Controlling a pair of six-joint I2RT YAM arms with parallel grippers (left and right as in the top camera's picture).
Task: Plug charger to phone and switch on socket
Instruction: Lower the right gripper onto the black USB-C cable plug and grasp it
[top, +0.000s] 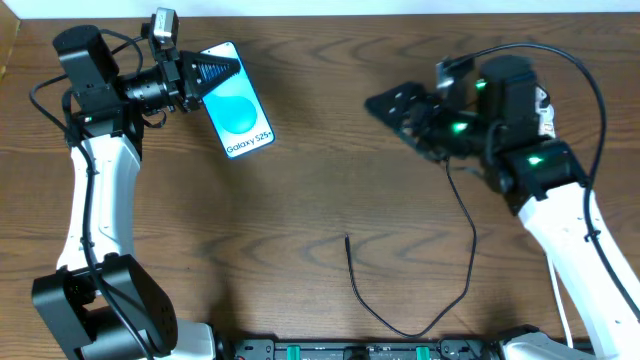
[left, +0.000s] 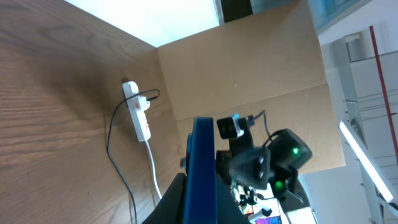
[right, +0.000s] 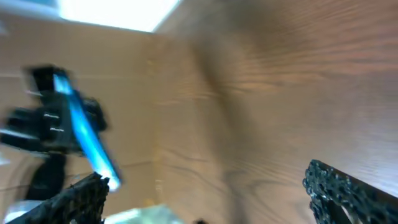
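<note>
The phone (top: 240, 108) has its blue screen lit and is lifted off the table at the back left. My left gripper (top: 213, 73) is shut on its top end. In the left wrist view the phone (left: 202, 165) shows edge-on between the black fingers (left: 180, 199). My right gripper (top: 400, 105) hovers open and empty over the back middle of the table, its fingertips (right: 348, 186) wide apart. The charger (top: 468, 250) loops across the table, its free tip (top: 348, 238) lying loose near the middle. The white socket (left: 138, 112) lies far off, with the charger (left: 115, 149) plugged into it.
A white cord (left: 152, 168) runs from the socket toward the table's front. The right arm (top: 540, 170) covers most of the socket from above. A cardboard wall (left: 249, 68) stands on either side of the table. Bare wood lies between the phone and the cable tip.
</note>
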